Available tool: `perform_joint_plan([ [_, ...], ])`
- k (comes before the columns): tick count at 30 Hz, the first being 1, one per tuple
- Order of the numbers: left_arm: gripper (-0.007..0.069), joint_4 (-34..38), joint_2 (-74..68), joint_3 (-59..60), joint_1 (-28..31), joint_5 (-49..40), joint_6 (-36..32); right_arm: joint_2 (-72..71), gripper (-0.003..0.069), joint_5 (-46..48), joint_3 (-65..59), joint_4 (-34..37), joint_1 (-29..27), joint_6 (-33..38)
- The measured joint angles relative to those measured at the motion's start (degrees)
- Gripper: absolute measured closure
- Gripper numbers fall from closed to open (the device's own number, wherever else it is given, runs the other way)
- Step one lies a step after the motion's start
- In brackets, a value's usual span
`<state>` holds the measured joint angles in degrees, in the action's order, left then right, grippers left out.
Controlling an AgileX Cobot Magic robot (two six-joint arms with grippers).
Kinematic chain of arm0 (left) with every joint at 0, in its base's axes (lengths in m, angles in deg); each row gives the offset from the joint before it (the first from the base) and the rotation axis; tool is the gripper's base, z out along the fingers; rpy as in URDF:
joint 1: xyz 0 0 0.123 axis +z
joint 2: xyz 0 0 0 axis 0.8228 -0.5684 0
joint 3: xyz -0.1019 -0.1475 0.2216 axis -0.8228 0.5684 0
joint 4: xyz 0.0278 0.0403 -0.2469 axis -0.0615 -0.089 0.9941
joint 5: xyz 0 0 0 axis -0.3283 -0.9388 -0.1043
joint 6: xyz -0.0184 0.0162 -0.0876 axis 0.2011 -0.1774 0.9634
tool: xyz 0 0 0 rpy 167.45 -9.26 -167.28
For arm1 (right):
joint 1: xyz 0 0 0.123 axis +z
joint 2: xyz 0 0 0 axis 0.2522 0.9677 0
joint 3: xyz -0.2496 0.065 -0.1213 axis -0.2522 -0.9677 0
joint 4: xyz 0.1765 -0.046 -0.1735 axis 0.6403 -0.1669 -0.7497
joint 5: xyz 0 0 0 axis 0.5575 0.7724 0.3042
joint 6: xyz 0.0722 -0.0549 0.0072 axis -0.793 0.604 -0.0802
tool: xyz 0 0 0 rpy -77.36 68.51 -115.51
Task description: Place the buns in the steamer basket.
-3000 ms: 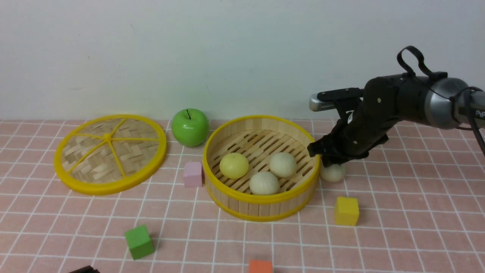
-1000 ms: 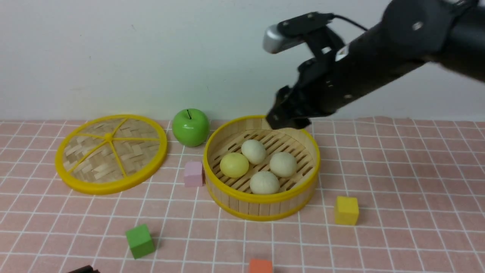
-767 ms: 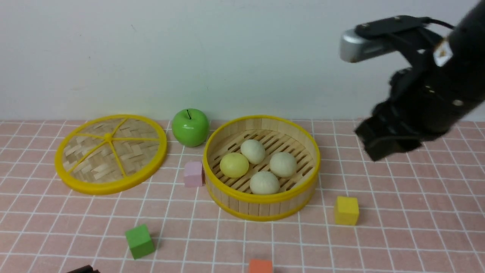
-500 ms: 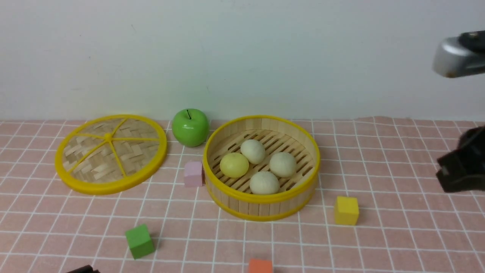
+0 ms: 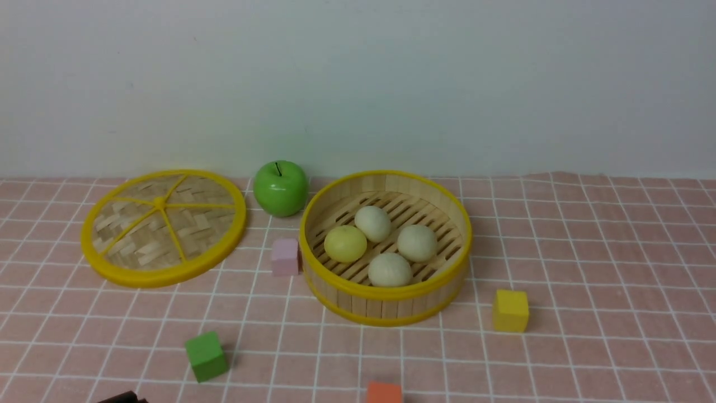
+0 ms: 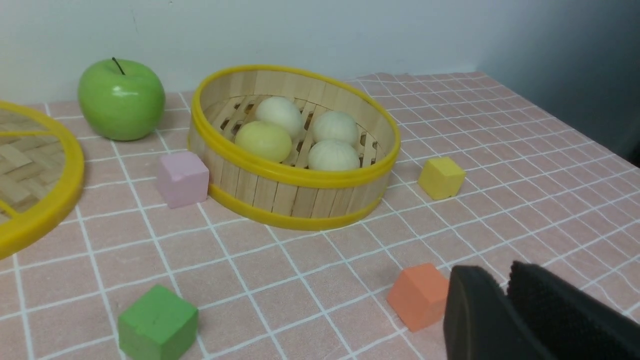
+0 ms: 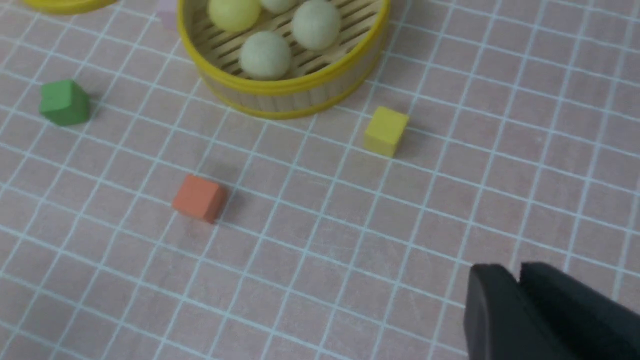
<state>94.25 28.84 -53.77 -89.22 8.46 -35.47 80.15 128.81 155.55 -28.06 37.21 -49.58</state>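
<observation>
The round bamboo steamer basket (image 5: 386,305) stands mid-table and holds all the buns: a pale yellow bun (image 5: 345,243) and three off-white buns (image 5: 373,223) (image 5: 417,243) (image 5: 390,269). The basket also shows in the left wrist view (image 6: 295,192) and the right wrist view (image 7: 280,95). My left gripper (image 6: 505,280) is slightly open and empty, low near the table's front, beside an orange cube (image 6: 419,296). My right gripper (image 7: 517,275) is slightly open and empty, above bare cloth well to the front right of the basket. Neither gripper shows in the front view.
A woven lid (image 5: 163,225) lies at the left, a green apple (image 5: 280,188) behind the basket's left. A pink cube (image 5: 285,256) touches the basket's left wall. A yellow cube (image 5: 510,310), a green cube (image 5: 206,356) and the orange cube (image 5: 385,393) lie in front.
My right arm took the last off-white bun from the cloth right of the basket, left it inside, then swung right and out of the front view. The basket now holds all the buns.
</observation>
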Motion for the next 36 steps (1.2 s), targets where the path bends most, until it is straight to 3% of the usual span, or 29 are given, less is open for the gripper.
perform_joint_plan([
  [3,0.0504,0.0,0.0,0.0,0.0,0.0,0.0,-5.6,0.0555,-4.8,-6.8,-1.5,-5.6,0.2],
  [7,0.0501,0.0,0.0,0.0,0.0,0.0,0.0,-17.6,0.0558,-22.3,-25.8,-2.1,-12.4,0.2],
  [10,0.0501,0.0,0.0,0.0,0.0,0.0,0.0,-26.7,0.0558,-36.3,-41.0,-2.7,-15.5,0.2],
  [15,0.0499,0.0,0.0,0.0,0.0,0.0,0.0,-39.2,0.0558,-49.6,-60.5,-3.2,-18.5,0.2],
  [18,0.0496,0.0,0.0,0.0,0.0,0.0,0.0,-42.5,0.0563,-52.8,-66.1,-3.3,-19.3,0.2],
  [24,0.0495,0.0,0.0,0.0,0.0,0.0,0.0,-47.5,0.0669,-51.7,-70.2,-5.5,-19.3,0.2],
  [36,0.0482,0.0,0.0,0.0,0.0,-0.2,0.0,-47.8,0.0672,-51.0,-70.2,-6.2,-19.6,0.2],
])
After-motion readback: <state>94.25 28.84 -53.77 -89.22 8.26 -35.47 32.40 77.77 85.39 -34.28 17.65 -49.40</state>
